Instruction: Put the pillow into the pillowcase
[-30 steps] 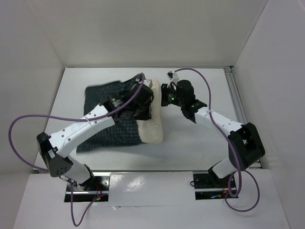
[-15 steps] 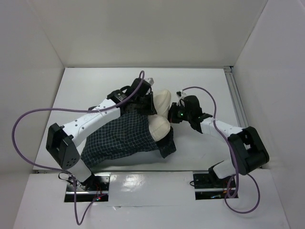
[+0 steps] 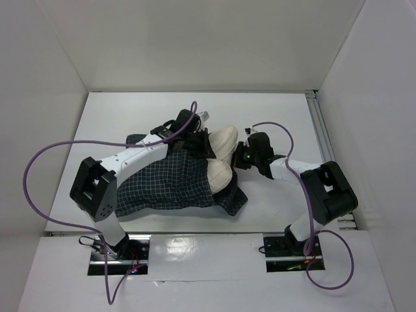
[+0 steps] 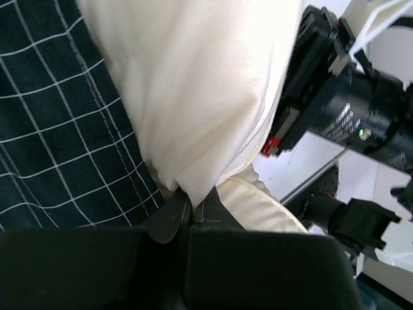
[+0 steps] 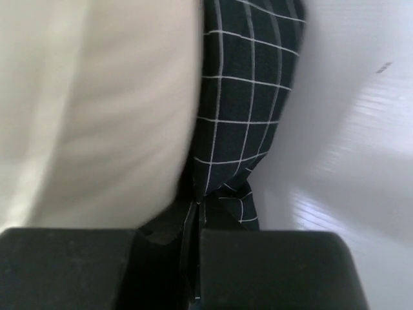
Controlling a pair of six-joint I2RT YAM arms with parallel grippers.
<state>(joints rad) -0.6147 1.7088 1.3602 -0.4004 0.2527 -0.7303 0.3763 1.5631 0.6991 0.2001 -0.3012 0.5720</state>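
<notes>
The cream pillow (image 3: 222, 139) lies bunched in the middle of the table. Its left part sits inside the dark checked pillowcase (image 3: 162, 185), which spreads to the left. My left gripper (image 3: 203, 142) is at the pillowcase's mouth. In the left wrist view it (image 4: 190, 208) is shut on a fold of the pillow (image 4: 193, 97), with the pillowcase (image 4: 51, 129) beside it. My right gripper (image 3: 235, 160) is at the pillow's right side. In the right wrist view it (image 5: 197, 210) is shut on the pillowcase's edge (image 5: 248, 97), with the pillow (image 5: 97, 110) to its left.
The white table (image 3: 279, 117) is walled on three sides, and a rail (image 3: 322, 130) runs along its right edge. A corner of the pillowcase (image 3: 235, 203) hangs out at the near right of the pillow. My right arm (image 4: 342, 110) shows close by in the left wrist view.
The pillow is still bunched up. The pillowcase has been drawn right around its near part. Both grippers have come down at the pillowcase's mouth.
</notes>
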